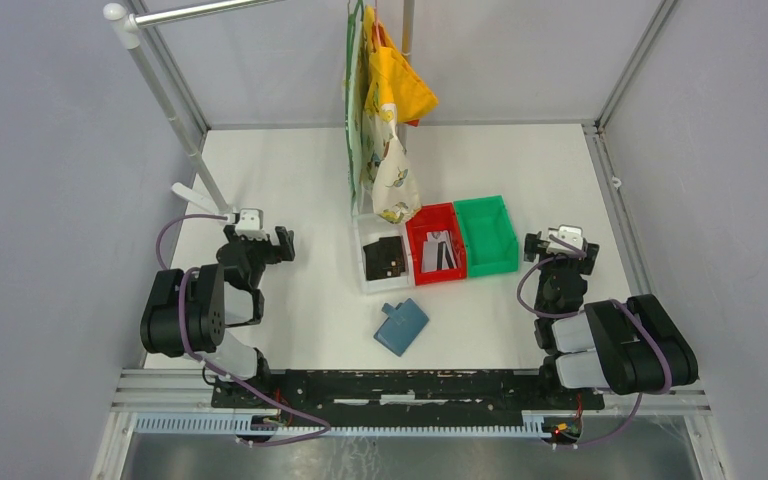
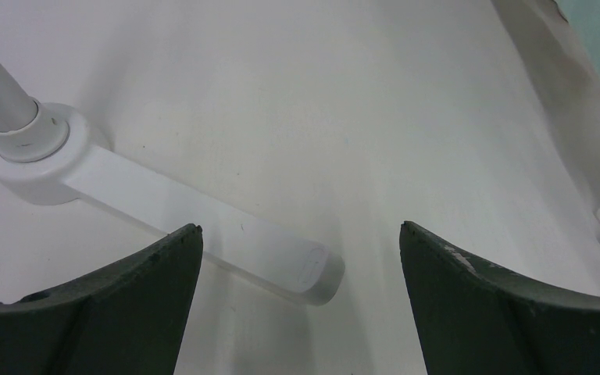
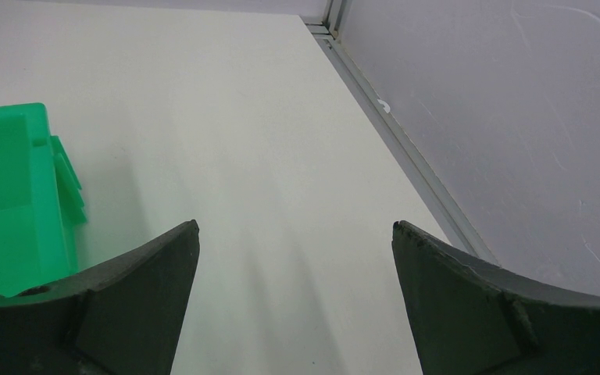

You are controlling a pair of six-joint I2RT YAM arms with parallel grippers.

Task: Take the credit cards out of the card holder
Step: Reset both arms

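Observation:
The card holder (image 1: pixel 401 326), a teal-blue folded wallet with a small tab, lies shut on the white table (image 1: pixel 290 180) near the front middle, between the two arms. The credit cards are hidden; none shows at the holder. My left gripper (image 1: pixel 258 238) hovers at the left, well away from the holder, and is open. In the left wrist view that gripper (image 2: pixel 301 228) has only table and a white stand foot (image 2: pixel 203 226) between its fingers. At the right, my right gripper (image 1: pixel 560 243) is open, and in its wrist view the gripper (image 3: pixel 295 225) is over bare table.
Behind the holder stand a white bin (image 1: pixel 362 270) holding a dark flat item, a red bin (image 1: pixel 412 260) holding a grey item, and a green bin (image 1: pixel 487 235). Cloth bags (image 1: pixel 385 110) hang over them. A slanted white pole (image 1: pixel 165 100) stands beside the left gripper. Frame rails edge the table.

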